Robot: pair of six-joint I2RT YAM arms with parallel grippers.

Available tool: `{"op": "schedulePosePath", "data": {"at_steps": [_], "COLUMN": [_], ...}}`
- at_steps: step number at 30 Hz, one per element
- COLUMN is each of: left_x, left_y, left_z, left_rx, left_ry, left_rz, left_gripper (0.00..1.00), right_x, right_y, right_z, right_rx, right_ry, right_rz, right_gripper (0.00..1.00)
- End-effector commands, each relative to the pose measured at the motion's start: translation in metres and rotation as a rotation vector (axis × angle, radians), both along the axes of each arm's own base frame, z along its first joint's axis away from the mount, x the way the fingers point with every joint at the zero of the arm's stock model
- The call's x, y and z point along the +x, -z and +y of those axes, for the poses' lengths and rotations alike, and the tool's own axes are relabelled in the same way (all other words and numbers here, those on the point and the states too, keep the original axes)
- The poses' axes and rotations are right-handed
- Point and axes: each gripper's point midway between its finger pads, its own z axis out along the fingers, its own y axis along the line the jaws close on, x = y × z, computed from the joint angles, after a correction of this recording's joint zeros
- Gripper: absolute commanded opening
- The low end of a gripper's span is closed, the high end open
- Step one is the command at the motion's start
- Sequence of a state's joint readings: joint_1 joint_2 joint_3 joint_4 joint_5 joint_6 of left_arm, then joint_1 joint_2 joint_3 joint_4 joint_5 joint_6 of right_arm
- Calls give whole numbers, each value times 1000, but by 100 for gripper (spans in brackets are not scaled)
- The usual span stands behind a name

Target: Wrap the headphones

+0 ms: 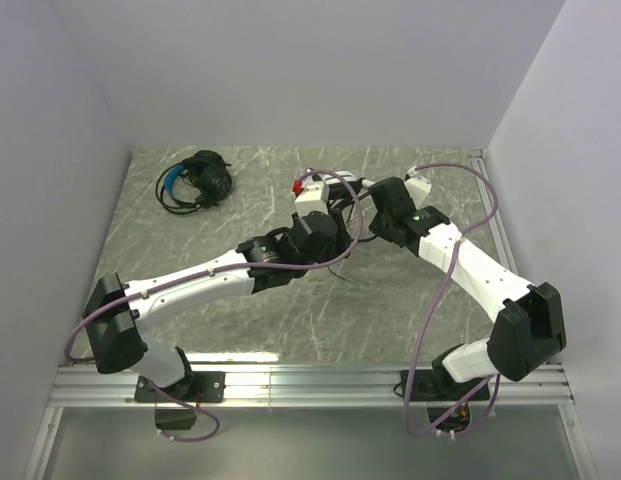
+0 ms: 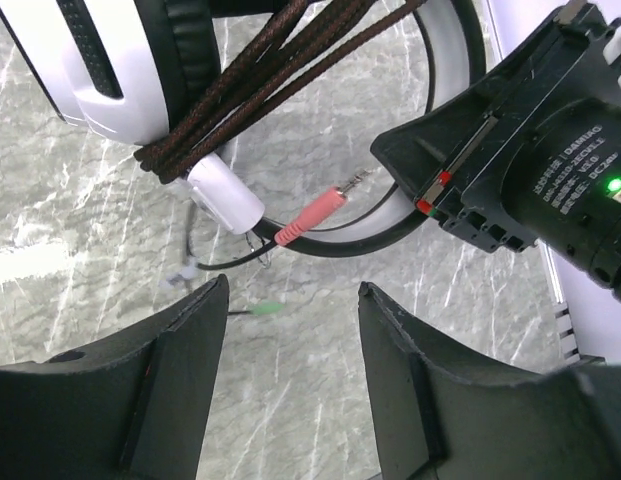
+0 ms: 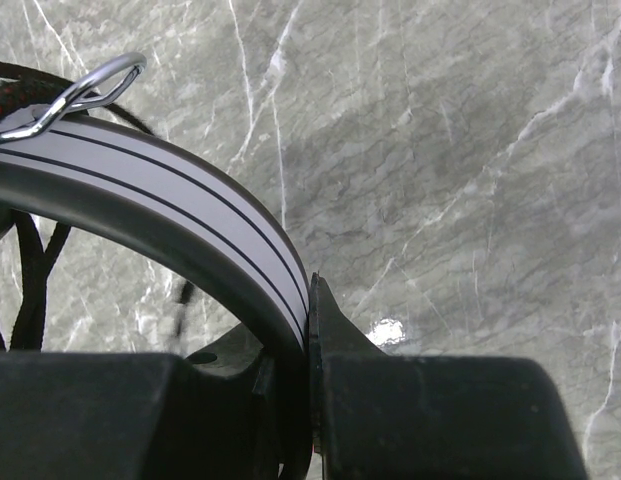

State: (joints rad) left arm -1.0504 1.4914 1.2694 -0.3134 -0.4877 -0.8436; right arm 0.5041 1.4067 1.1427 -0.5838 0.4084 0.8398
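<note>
The left gripper [image 2: 290, 330] is seen with its matte black jaws spread and nothing between them, held above a pink-sleeved jack plug [image 2: 312, 214] and a loop of thin black lead. The right gripper [image 3: 310, 335] is clamped on the smooth, curved, pinstriped headband [image 3: 160, 185] of the white headset [image 1: 312, 197], which is found mid-way across the grey, veined, marble-look table [image 1: 410, 300]. A braided red-and-black cable [image 2: 250, 90] is bunched against its glossy white ear cup [image 2: 105, 85]. Further back on the left the black headset [image 1: 200, 182] is laid, blue-banded, with thin cable looped around it.
</note>
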Motion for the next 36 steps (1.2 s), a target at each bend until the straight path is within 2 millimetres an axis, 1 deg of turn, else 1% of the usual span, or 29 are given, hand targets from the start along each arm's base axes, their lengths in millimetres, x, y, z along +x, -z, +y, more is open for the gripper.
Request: {"op": "schedulePosePath", "data": {"at_steps": [1,3,4,5,6,7,8,9,10,11,12,13,14,15,16,17,18,19,20,21,23,24,25,30,31,33,34,35,36], "left_x": [1,-7,-10,-16,-22,-23,-27,-31,-33,-36,-42,-47,-49,-56,-63,-63,-64,-67,-66,-61,-59,-58,-55,-43,-40,-34,-31,-27,-24], "left_y": [-12,-16,-8,-14,2,1,-5,11,2,3,20,9,-1,18,9,-6,13,11,8,13,21,15,20,17,23,21,29,25,33], "left_z": [4,6,8,12,17,18,24,31,36,40,46,52,51,58,62,63,71,71,72,75,70,66,64,55,51,44,41,37,33], "left_rx": [5,5,4,-3,14,1,-11,14,-16,-6,15,-20,-46,-35,-77,-133,-119,-140,-159,-150,-133,-148,-135,-157,-151,-155,-142,-148,-133], "left_ry": [32,92,108,140,166,171,181,188,187,203,228,245,275,298,325,322,326,355,358,349,373,375,375,362,365,373,376,379,382], "left_rz": [-62,-88,-98,-127,-117,-133,-157,-149,-179,-202,-201,-246,-319,-330,-381,-456,-457,-480,-499,-491,-487,-503,-500,-533,-515,-512,-491,-492,-471], "left_gripper": [60,60,62,63,64,67,68,69,71,73,75,77,79,81,83,84,84,85,85,84,84,84,83,82,82,81,81,81,81], "right_x": [22,22,22,22,22,22,21,22,22,22,22,22,22,22,21,21,21,22,21,20,20,19,19,19,19,19,18,18,18], "right_y": [-55,-56,-56,-57,-58,-60,-61,-62,-63,-64,-65,-66,-67,-69,-70,-71,-72,-75,-77,-76,-78,-79,-80,-79,-79,-81,-81,-81,-82], "right_z": [8,8,7,6,5,5,5,4,4,4,4,4,4,4,4,5,4,3,3,3,2,3,3,4,4,3,3,2,2], "right_rx": [100,93,88,87,88,89,91,92,93,91,94,92,95,95,97,98,99,101,104,103,105,108,108,113,113,113,112,114,115], "right_ry": [16,9,6,8,8,7,6,6,4,1,-3,-5,-7,-6,-12,-15,-13,-12,-13,-16,-17,-18,-19,-24,-24,-21,-21,-21,-19], "right_rz": [-165,-156,-153,-153,-158,-162,-164,-166,-168,-167,-165,-164,-165,-167,-169,-169,-172,-175,-180,-179,-183,-183,-185,-180,-180,-183,-180,-181,-185], "right_gripper": [0,0,0,0,0,0,0,0,0,0,0,0,0,0,0,0,0,0,0,0,0,0,0,0,0,0,0,0,0]}}
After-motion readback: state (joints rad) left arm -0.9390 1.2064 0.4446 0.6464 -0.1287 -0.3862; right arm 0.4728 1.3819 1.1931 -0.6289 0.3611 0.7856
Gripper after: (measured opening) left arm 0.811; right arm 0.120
